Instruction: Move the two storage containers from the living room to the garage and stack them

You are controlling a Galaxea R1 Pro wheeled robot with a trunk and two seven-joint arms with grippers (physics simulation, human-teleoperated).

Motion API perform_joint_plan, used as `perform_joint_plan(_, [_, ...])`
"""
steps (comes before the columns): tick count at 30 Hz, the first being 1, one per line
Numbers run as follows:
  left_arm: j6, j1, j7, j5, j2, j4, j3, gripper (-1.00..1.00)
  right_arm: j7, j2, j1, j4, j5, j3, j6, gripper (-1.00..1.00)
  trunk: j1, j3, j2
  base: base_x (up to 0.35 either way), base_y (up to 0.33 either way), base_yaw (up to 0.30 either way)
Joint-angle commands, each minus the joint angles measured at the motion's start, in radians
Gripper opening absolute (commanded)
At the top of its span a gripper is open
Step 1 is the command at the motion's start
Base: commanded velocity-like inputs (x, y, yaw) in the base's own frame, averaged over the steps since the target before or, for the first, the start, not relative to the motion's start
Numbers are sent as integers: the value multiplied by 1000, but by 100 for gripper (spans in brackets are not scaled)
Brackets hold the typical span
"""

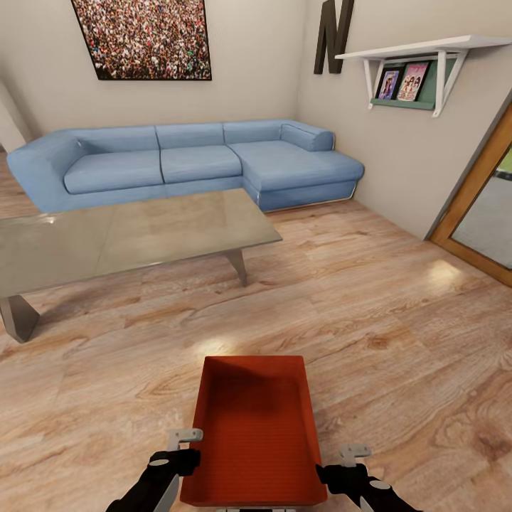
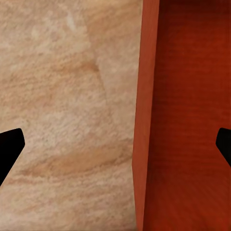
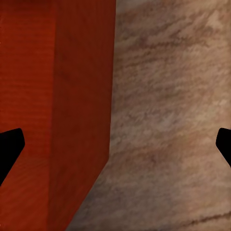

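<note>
One red-orange storage container (image 1: 252, 427) sits open-top on the light wood-plank floor of the living room, straight in front of me. My left gripper (image 1: 186, 461) is at its left wall and my right gripper (image 1: 333, 473) is at its right wall. In the left wrist view the left gripper (image 2: 115, 149) is open, its dark fingertips (image 2: 10, 147) wide apart, straddling the container's wall (image 2: 144, 120). The right gripper (image 3: 115, 149) is likewise open across the other wall (image 3: 82, 96). Neither pair of fingers touches the wall.
A glass coffee table (image 1: 128, 235) stands ahead on the left, with a blue corner sofa (image 1: 192, 160) behind it against the beige wall. A wooden door frame (image 1: 473, 185) is at the right, under a white wall shelf (image 1: 419, 57). Bare plank floor (image 1: 398, 320) stretches to the right.
</note>
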Motion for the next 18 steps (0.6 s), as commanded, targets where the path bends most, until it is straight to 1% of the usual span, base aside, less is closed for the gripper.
perform_joint_plan(1, [5,0,9,10,1,-2,-7,100,1,-1,-1,1,-8,7,-3,100,0,-1,0,0,0,0])
perform_joint_plan(12, [5,0,9,10,1,-2,-7,100,16,-1,-1,-1,-15,3,-7,100,0,-1,0,0,0,0])
perform_joint_plan(18, [5,0,9,10,0,-2,-7,100,59,-1,-1,-1,-18,0,-8,100,0,-1,0,0,0,0])
